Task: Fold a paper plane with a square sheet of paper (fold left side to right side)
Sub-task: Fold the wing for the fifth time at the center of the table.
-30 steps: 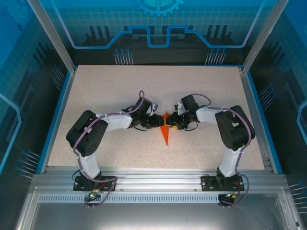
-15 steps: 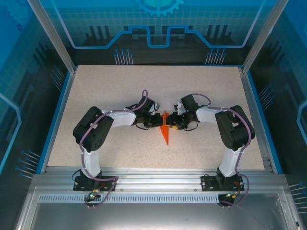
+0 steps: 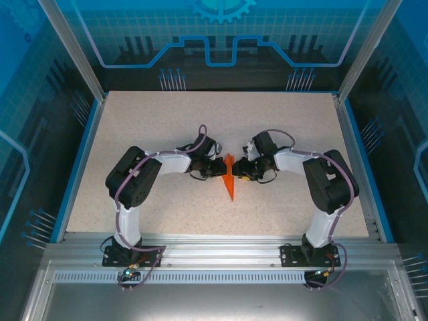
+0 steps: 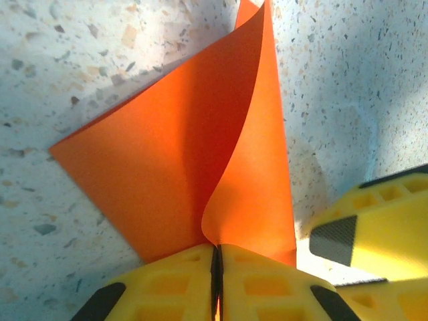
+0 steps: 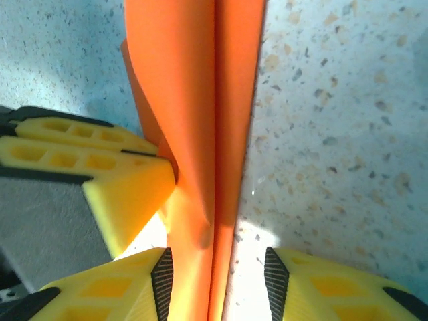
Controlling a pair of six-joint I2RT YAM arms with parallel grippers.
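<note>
Now: left gripper (image 4: 216, 257), lately apart, pinched shut on raised flap of paper plane (image 4: 167, 160); right gripper (image 5: 219, 267) jaws apart astride the crease, closing; fold-over ready.

White left arm (image 3: 170, 164) and right arm (image 3: 294, 160), black joints (image 3: 130, 184), purple cables (image 3: 201, 128), yellow ribbed tool fingers (image 4: 261, 284), black pads (image 5: 162, 277)

- Speckled beige stone-pattern tabletop (image 3: 147, 127), matte, evenly lit.
- Thin blue strip (image 3: 79, 160) borders its sides.
- Slotted silver aluminium rail (image 3: 214, 249) runs along the near edge.
- Translucent blue wall panels (image 3: 221, 33) printed with gear and circuit graphics, framed by silver aluminium posts (image 3: 70, 47).
</note>
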